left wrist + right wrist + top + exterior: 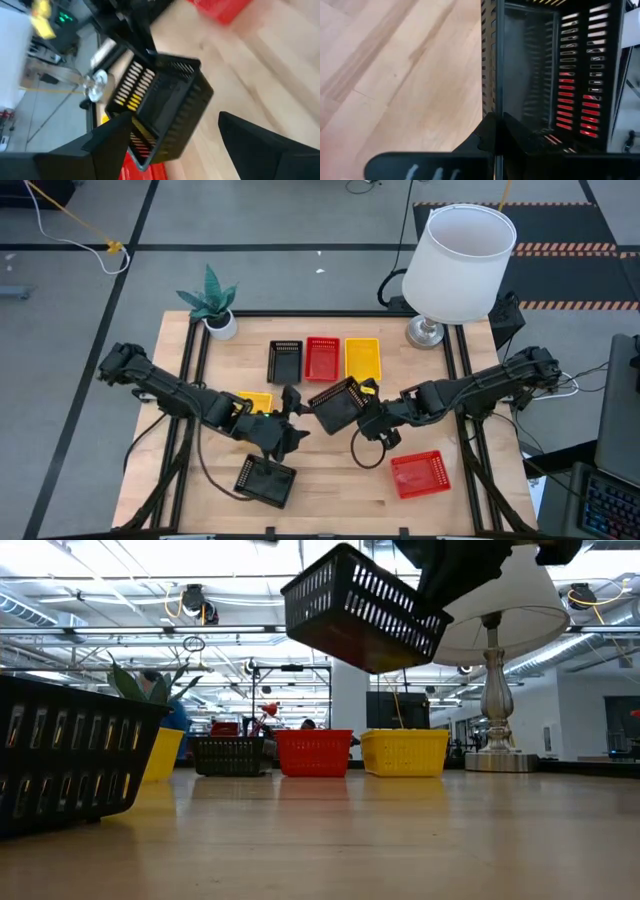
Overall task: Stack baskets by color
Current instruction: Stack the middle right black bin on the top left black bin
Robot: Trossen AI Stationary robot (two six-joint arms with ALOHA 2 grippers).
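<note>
A black basket (335, 405) hangs tilted above the table's middle, with my right gripper (363, 413) shut on it. It also shows high in the low view as the black basket (360, 608). My left gripper (292, 404) stands open just left of it, and its fingers (107, 145) flank the basket's near end (155, 145) without touching. At the far side a black basket (285, 361), a red one (322, 358) and a yellow one (362, 358) rest in a row. Another yellow basket (257, 401) lies under the left arm. A black basket (266, 480) and a red one (420, 474) sit near the front. My right gripper pinches one wall of the black basket (493, 102) at the end toward the table's right, with one finger inside the basket and one outside. The fingers come slanting down from the table's right. The basket is lifted clear of the table and tilted.
A white lamp (458, 265) stands at the far right corner and a small potted plant (212, 305) at the far left. A dark cable loop (372, 452) hangs below the right arm. Bare wood lies between the front baskets and the far row.
</note>
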